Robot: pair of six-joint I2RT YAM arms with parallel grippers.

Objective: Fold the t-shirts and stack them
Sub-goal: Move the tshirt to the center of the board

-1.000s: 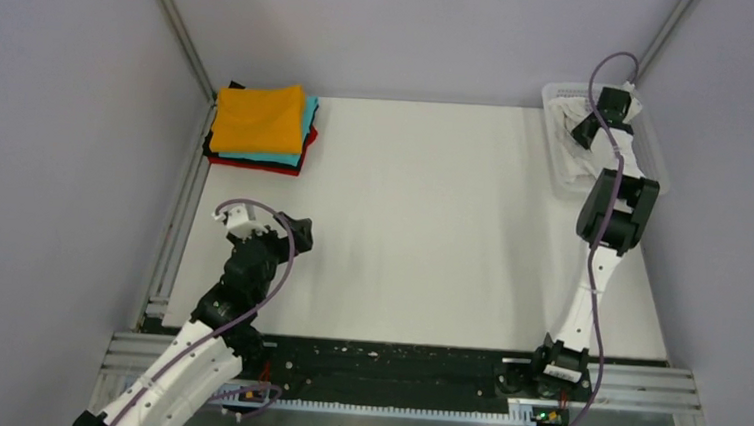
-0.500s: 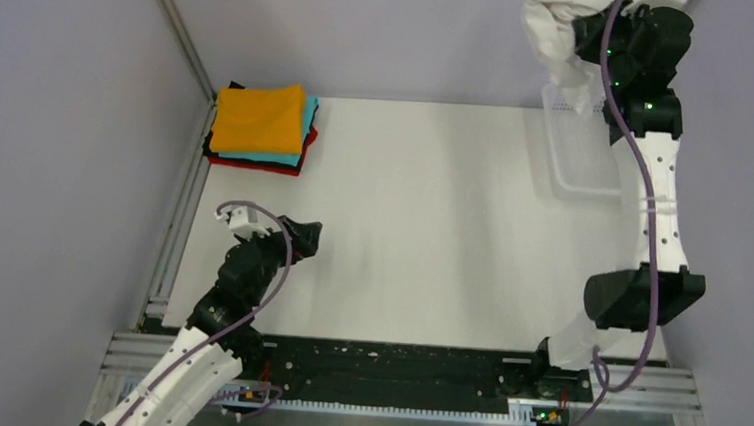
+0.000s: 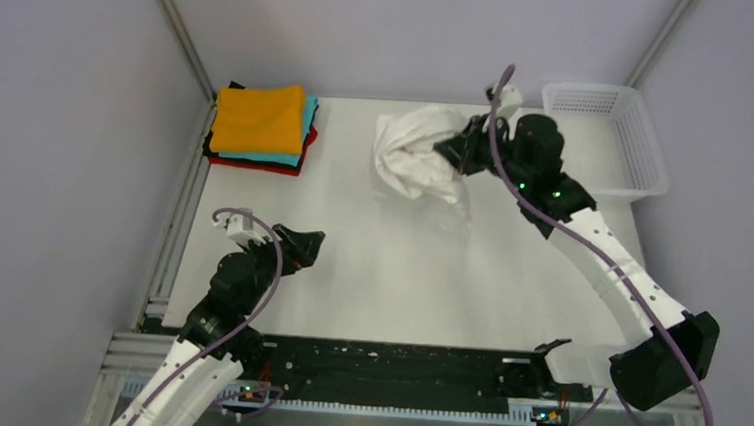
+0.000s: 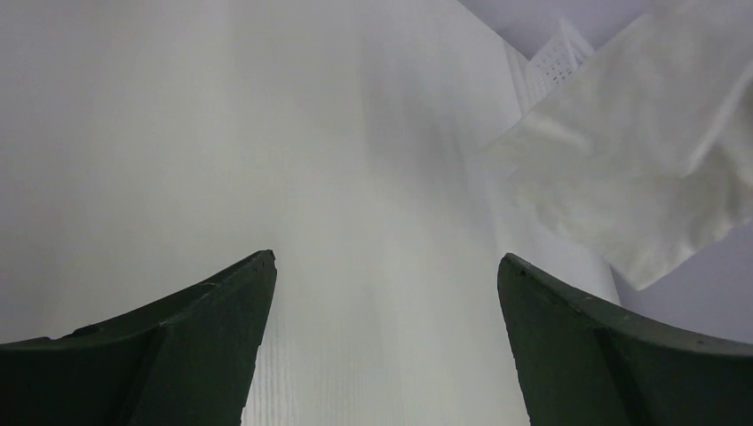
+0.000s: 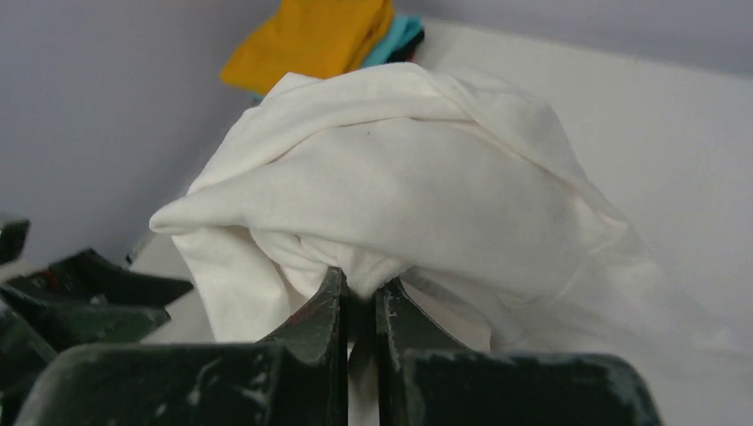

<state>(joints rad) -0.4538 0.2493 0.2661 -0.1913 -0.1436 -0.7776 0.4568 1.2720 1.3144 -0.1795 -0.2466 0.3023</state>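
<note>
A crumpled white t-shirt (image 3: pixel 419 163) hangs bunched over the middle back of the table, and my right gripper (image 3: pixel 455 146) is shut on a fold of it. In the right wrist view the white t-shirt (image 5: pixel 400 186) drapes over the right gripper (image 5: pixel 360 288), pinched between the fingertips. Folded t-shirts (image 3: pixel 261 125) lie stacked at the back left corner, orange on top, then teal, black and red. My left gripper (image 3: pixel 309 244) stands open low over the table's left front; the left wrist view shows the left gripper (image 4: pixel 386 266) with nothing between its fingers and the white t-shirt (image 4: pixel 639 169) ahead on the right.
A white mesh basket (image 3: pixel 609 139) sits at the back right corner, also seen as the basket (image 4: pixel 555 67) in the left wrist view. The white table (image 3: pixel 350 261) is bounded by grey walls and a metal rail (image 3: pixel 177 219) on its left.
The right arm lifted the white t-shirt out of the basket, swung it high, then carried it left and down over the table's middle back. The left gripper shifted slightly forward.
</note>
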